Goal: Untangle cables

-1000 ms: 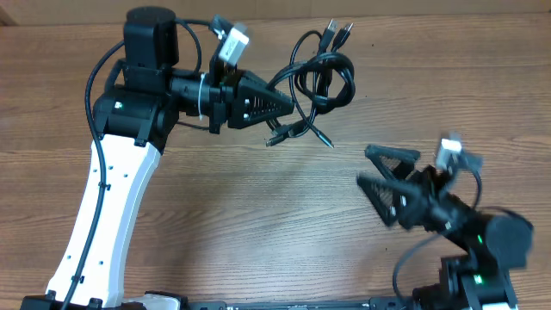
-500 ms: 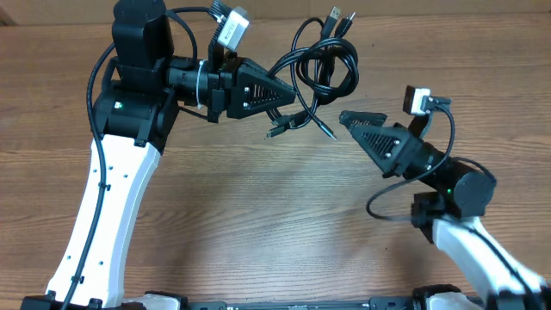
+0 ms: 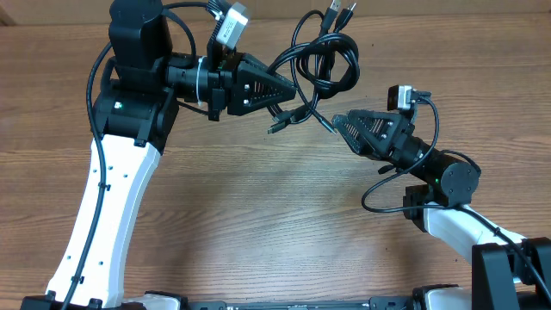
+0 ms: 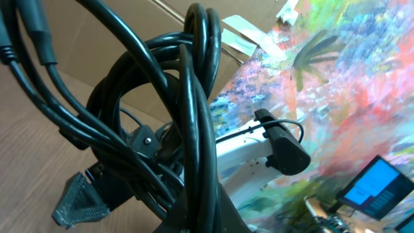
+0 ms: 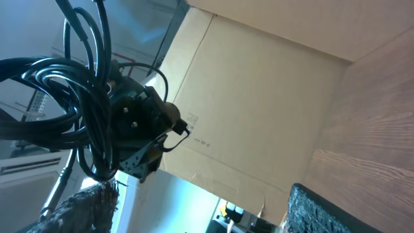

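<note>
- Cables [image 3: 325,62]: thin black rubbery cords, glossy, wound into a few overlapping oval loops, knotted into one small bundle.
- Location: far centre of the scene, between the two arms, at the tip of left end effector [image 3: 291,91].
- Left end effector: closed on the cables, pinching the left side of the bundle; black wedge shape, lattice-ribbed sides, white label block on the wrist above.
- Two plug ends [image 3: 341,14] sticking out far of the loops, short black bodies with small metal tips.
- Two more loose ends trailing near side of the bundle, one thin jack-like tip [image 3: 324,129] just beside right end effector [image 3: 338,123].
- Right end effector: open, nothing gripped; dark rough-textured fingers [image 5: 87,206] wide apart at the lower corners of the right wrist view, bundle hanging beyond them.
- Touching or just apart between right fingertips and the trailing end: cannot tell.
- Left wrist view: cables [image 4: 194,116] close up, smooth shiny round-section cords crossing tightly, filling the left half.
- Right wrist view: same bundle [image 5: 90,103] as looped arcs in front of the left arm's black wrist; flat brown cardboard panel [image 5: 259,97] behind.
- Tabletop [image 3: 258,215]: light brown wood grain, matte, long horizontal streaks.
- Left arm: white smooth shell, black joints; right arm: black joints, white segment, near right.
- Bundle resting on or lifted off the tabletop: not clear from above.
</note>
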Tool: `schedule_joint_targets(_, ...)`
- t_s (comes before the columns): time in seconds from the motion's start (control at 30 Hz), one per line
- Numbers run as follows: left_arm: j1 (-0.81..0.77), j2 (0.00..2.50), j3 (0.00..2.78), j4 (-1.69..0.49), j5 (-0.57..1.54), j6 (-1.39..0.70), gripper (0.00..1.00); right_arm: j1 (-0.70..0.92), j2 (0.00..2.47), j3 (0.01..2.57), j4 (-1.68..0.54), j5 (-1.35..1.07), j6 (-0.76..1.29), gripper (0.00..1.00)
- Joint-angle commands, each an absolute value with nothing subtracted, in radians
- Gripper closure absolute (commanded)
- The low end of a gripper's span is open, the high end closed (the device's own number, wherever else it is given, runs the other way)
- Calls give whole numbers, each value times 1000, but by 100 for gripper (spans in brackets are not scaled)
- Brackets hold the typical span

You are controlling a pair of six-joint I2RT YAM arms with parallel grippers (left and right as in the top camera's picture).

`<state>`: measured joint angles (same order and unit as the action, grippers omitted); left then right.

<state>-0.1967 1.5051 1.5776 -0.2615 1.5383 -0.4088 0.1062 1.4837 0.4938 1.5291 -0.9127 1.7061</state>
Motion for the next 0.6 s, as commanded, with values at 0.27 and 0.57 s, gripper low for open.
schedule_joint_targets(0.27,-252,1504,1591,-287,1353,-352,96,112,1473,506,1583,-911,1728,17)
schedule_joint_targets(0.57,-268,1505,1591,-288,1195,-414,96,111,1422,514,1583,-911,1722,16)
